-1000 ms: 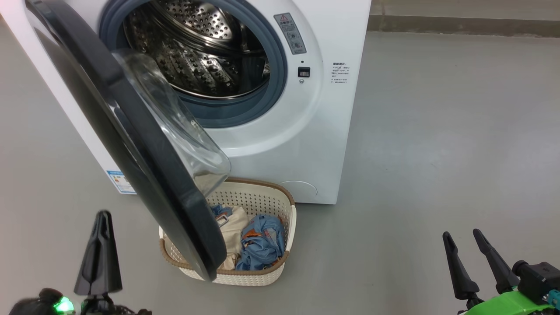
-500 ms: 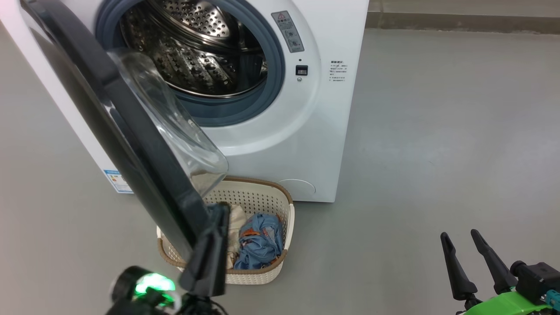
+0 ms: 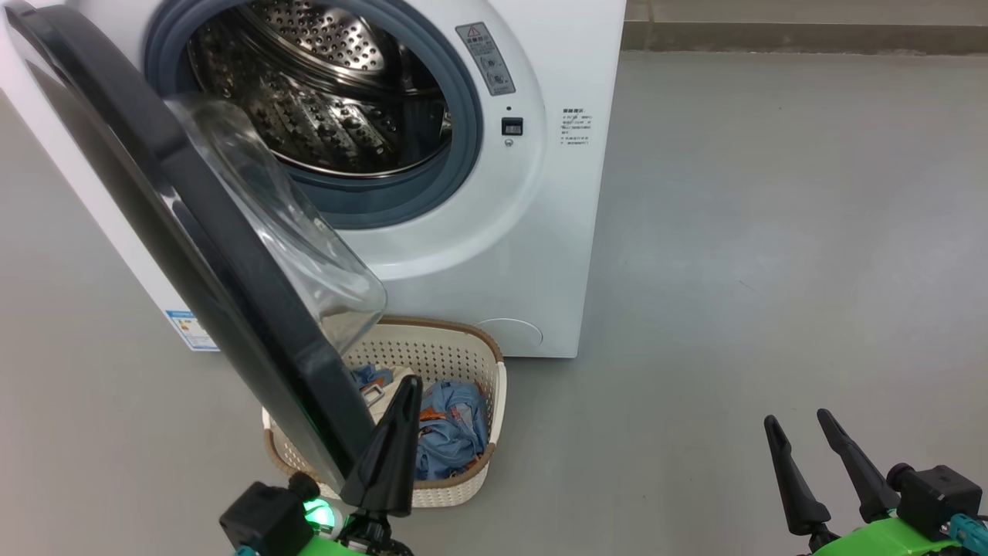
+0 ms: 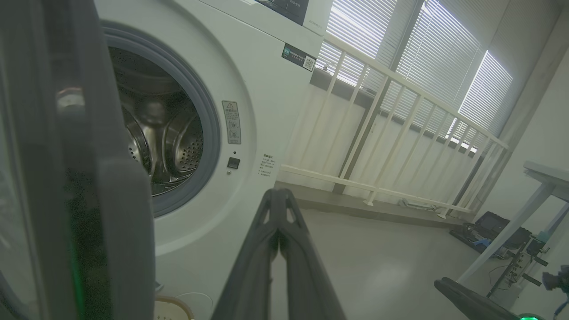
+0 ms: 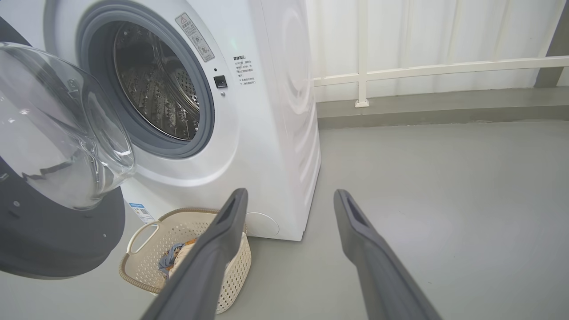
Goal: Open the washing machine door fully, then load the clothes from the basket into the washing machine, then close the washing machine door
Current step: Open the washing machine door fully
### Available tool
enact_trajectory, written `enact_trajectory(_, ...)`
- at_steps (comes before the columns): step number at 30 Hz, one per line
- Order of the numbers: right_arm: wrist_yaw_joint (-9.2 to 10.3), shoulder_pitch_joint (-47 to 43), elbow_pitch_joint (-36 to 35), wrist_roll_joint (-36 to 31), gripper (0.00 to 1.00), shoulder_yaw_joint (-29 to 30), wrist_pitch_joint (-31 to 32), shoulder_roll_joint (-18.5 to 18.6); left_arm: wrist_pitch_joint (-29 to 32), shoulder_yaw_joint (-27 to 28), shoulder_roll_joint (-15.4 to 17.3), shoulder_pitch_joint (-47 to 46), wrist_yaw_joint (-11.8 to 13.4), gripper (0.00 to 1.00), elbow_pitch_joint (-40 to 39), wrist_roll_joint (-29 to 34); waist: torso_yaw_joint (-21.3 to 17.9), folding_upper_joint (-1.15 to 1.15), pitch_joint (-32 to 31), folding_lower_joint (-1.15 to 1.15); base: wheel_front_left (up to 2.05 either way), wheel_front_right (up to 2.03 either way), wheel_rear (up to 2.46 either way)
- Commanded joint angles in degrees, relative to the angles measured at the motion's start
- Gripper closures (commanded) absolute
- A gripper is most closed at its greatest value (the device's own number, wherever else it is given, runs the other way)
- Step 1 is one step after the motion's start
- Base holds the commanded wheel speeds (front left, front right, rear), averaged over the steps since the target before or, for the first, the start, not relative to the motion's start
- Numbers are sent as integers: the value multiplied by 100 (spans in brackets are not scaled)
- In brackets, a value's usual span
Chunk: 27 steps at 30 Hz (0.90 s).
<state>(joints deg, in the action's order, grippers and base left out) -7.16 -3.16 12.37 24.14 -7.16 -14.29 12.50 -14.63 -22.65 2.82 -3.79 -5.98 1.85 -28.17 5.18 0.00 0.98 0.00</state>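
The washing machine (image 3: pixel 494 255) stands with its steel drum (image 3: pixel 324 100) exposed. The washing machine door (image 3: pixel 231 286) hangs partly open, its black rim edge-on towards me and its glass bowl (image 3: pixel 293 224) facing the drum. Under the door's free edge sits the basket (image 3: pixel 494 386) holding the clothes (image 3: pixel 451 428), light blue and cream. My left gripper (image 3: pixel 409 382) is shut and empty, its tip just right of the door's lower edge, over the basket; whether it touches the door I cannot tell. My right gripper (image 3: pixel 795 418) is open and empty, low over the floor at the right.
Bare grey floor (image 3: pixel 772 232) spreads to the right of the machine. A white railing (image 4: pixel 400 115) and a low kerb (image 5: pixel 422 111) run behind it. A table (image 4: pixel 542 178) with gear underneath stands far right in the left wrist view.
My left gripper has swung right, from outside the door round to its free lower edge above the basket. The camera has shifted slightly. The right gripper has held still.
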Motion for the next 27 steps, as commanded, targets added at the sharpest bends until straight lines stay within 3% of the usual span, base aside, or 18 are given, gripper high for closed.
enact_trajectory(1, -33, 134, -108, -24, 0, -121, -71, 79, -35, 191, 7, -303, 8, 100, -68, -110, -4, 0, 0, 0, 0, 0, 0)
enact_trajectory(27, -33, 213, -197, -61, 0, -100, -71, 109, -37, 717, 6, -668, -13, 100, 924, -354, 31, 0, 77, 0, 0, 0, 0)
